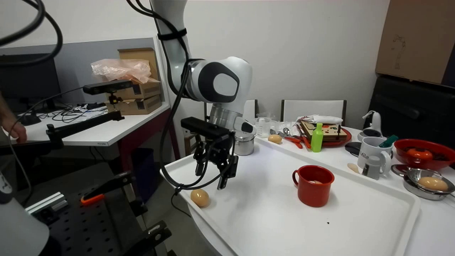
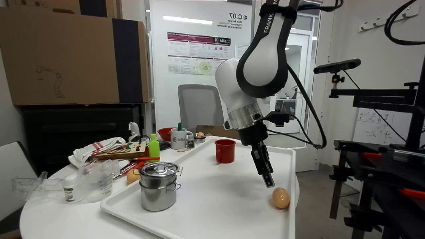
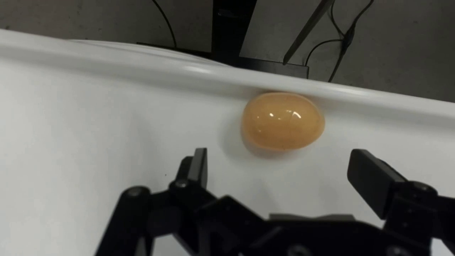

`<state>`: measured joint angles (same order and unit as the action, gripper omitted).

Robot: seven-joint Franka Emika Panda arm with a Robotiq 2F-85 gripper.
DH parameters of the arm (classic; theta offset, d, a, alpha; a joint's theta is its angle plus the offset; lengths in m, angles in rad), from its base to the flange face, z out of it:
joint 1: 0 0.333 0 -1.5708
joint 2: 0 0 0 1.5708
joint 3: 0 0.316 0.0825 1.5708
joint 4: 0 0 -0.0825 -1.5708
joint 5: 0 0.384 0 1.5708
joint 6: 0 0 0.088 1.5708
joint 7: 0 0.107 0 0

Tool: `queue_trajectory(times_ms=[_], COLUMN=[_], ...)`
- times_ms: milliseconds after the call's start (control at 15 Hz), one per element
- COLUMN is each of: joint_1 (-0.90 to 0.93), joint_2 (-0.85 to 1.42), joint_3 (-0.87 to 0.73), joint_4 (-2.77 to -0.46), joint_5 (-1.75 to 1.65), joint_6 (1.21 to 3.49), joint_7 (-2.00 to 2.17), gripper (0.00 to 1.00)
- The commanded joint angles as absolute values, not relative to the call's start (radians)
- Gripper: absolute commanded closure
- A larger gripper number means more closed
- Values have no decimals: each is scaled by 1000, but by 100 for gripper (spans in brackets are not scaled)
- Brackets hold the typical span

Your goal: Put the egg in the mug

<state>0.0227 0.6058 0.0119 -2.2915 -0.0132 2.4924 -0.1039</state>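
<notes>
White and shallow, a rectangular tray (image 3: 199,69) with a raised rim makes the work surface. Closest to the wrist camera, the black two-fingered gripper (image 3: 279,167) has its fingers spread wide, with nothing between them. Just ahead lies a smooth, glossy, tan-brown oval egg (image 3: 282,122), on its side right by the rim; whether it touches that wall I cannot tell. Its long axis runs roughly along the line from finger to finger, and the gap looks ample. In an exterior view the fingertips (image 2: 268,181) hang above the tray, near the egg but inward of it.

I take the step in hand to be the approach, the grasp not yet made. Next, the gripper should move outward over the egg and descend until the fingers straddle it, clear of the rim, then close gently, since a smooth shell may roll.

Farther off on the tray, well apart from the egg, the red cylindrical mug (image 1: 314,193) stands upright; something pale shows inside, too hidden to name. Beyond the tray stand a lime-green bottle (image 1: 317,138) and a white mug lettered "Mila" (image 1: 371,154), and behind them a large brown cardboard box (image 1: 412,39).
</notes>
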Motion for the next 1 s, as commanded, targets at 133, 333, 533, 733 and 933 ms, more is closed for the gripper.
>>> queue_trajectory(times_ms=[133, 333, 533, 733, 933], joint_1=[29, 45, 65, 91, 117], joint_2=[612, 628, 650, 689, 718], joint_3=[6, 1, -6, -21, -45], joint_4=[-2287, -2295, -2297, -2292, -2295], joint_5=[-29, -32, -34, -40, -54], joint_6=[2497, 2514, 2534, 2558, 2584], joint_7=[-69, -33, 13, 61, 96], gripper=[0, 0, 0, 0, 0])
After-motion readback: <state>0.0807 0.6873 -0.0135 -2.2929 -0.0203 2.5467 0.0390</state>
